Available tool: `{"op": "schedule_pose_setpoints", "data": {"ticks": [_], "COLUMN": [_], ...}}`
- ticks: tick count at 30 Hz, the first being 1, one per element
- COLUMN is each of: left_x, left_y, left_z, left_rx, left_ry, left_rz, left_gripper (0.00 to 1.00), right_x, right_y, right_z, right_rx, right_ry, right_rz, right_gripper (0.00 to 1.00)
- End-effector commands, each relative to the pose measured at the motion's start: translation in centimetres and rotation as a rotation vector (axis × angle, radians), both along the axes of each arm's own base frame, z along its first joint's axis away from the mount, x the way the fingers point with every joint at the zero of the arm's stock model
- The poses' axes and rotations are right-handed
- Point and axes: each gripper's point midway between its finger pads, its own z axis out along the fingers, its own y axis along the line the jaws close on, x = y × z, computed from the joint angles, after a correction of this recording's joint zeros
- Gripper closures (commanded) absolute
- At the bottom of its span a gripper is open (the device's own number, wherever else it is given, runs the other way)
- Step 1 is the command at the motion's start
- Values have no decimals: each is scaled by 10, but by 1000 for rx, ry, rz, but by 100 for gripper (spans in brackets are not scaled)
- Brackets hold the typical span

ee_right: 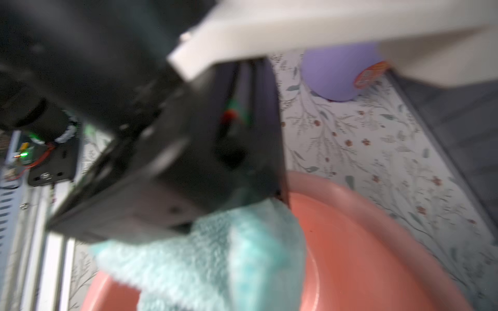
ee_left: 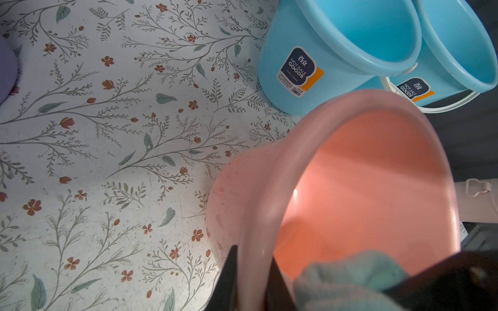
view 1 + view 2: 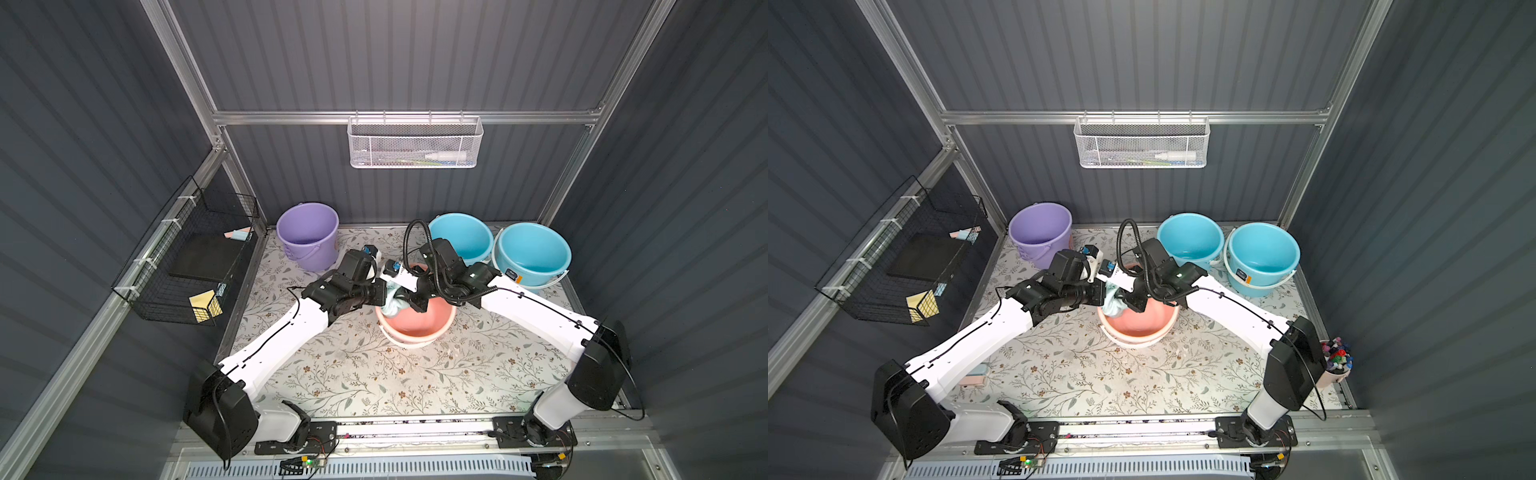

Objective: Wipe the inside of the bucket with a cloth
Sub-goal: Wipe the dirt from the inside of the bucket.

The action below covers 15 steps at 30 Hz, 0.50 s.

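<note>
Floral counter (image 3: pixel 374 374) holds the pink bucket (image 3: pixel 419 328) at its centre. On the rim the left pincer (image 2: pixel 256 280) is clamped; the right pincer (image 3: pixel 411 302) pinches the cloth (image 3: pixel 392 306) just inside the mouth (close beside that clamped spot). The 2 crowded wrists could collide, or a hard swipe could pull the rim free and tip the bucket.

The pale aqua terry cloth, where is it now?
In both top views, the cloth is bunched inside the round pink plastic bucket, against its left wall.
</note>
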Motion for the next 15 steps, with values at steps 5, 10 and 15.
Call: {"op": "schedule_pose_setpoints", "data": {"ticks": [5, 10, 15], "left_x": [1, 2, 3], "left_y": [-5, -4, -3], "left_z": [27, 29, 28], "left_rx": [-58, -55, -51], "left_ry": [-57, -63, -62], "left_rz": [-9, -3, 7], "left_gripper": [100, 100, 100], "right_x": [78, 86, 71], "right_y": [-36, -83, -129], "right_z": [21, 5, -11], "right_rx": [-158, -390, -596], "right_ry": [-293, -378, -399], "right_rz": [-365, -468, -502], "right_gripper": [100, 100, 100]}}
